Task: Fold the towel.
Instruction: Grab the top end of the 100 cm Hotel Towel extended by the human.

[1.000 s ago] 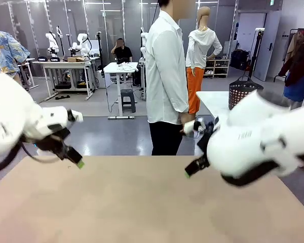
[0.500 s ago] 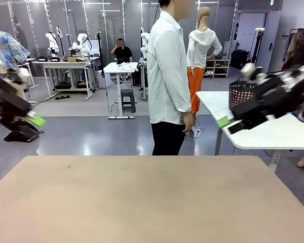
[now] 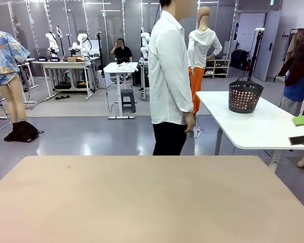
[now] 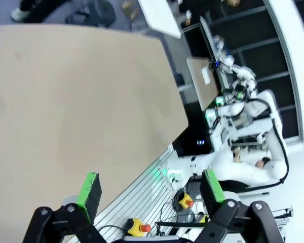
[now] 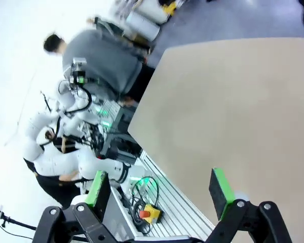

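Well to the left, the left gripper [image 4: 151, 186] hangs with its jaws spread wide, gripping nothing, looking down on the tan table [image 3: 142, 202]. Across it a person [image 3: 169, 76] in a white shirt stands side-on. At the right edge, the right gripper [image 3: 303, 130] is equally wide and empty. Where the towel lies I cannot tell.

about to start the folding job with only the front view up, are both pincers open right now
Observer: The left pincer is. In its wrist view the jaws stand wide apart with nothing between them.
Operator: and the right one
Observer: The right pincer is open too, with nothing in it.
Operator: where is it aimed
Observer: Its wrist view looks down past the table edge at a yellow box with a red button below.
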You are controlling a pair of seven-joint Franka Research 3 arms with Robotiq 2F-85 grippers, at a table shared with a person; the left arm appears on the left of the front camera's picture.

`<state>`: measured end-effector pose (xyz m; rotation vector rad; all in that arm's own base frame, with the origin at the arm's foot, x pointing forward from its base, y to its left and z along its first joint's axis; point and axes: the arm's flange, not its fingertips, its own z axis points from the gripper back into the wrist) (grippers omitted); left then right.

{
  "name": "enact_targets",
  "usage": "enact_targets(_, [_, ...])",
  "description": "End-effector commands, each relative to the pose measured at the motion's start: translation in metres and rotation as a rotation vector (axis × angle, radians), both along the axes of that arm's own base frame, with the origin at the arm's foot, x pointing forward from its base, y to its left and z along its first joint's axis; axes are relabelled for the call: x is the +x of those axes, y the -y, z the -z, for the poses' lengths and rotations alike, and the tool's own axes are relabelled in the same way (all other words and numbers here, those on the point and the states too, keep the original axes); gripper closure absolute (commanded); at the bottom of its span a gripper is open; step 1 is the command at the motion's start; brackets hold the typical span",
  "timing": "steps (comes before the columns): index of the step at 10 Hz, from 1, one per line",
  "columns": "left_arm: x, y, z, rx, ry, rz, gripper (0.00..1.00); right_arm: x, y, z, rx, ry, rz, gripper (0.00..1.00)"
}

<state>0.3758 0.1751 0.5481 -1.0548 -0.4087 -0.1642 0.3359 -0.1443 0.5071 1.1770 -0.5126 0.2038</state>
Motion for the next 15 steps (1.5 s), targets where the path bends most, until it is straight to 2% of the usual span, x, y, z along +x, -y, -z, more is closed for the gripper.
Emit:
enact_targets(1, [0.008, -0.030, 0.004, -0.066, 0.014, -0.057, 0.00, -0.003, 0.027, 0.000, 0.034, 0.014, 0.087, 0.00])
enact_targets(4, [-0.011, -0.082, 0.021, -0.126, -0.003, -0.177, 0.00, -0.021, 0.053, 0.006, 0.066, 0.019, 0.159, 0.00])
enact_targets(7, [-0.020, -0.089, 0.022, -0.129, 0.020, -0.203, 0.00, -0.026, 0.051, 0.007, 0.047, 0.025, 0.148, 0.00])
enact_targets(8, [-0.021, -0.090, 0.028, -0.114, -0.020, -0.218, 0.00, -0.026, 0.060, 0.006, 0.060, -0.012, 0.177, 0.00])
enact_targets(15, [-0.021, -0.090, 0.028, -0.114, -0.020, -0.218, 0.00, -0.026, 0.060, 0.006, 0.060, -0.012, 0.177, 0.00])
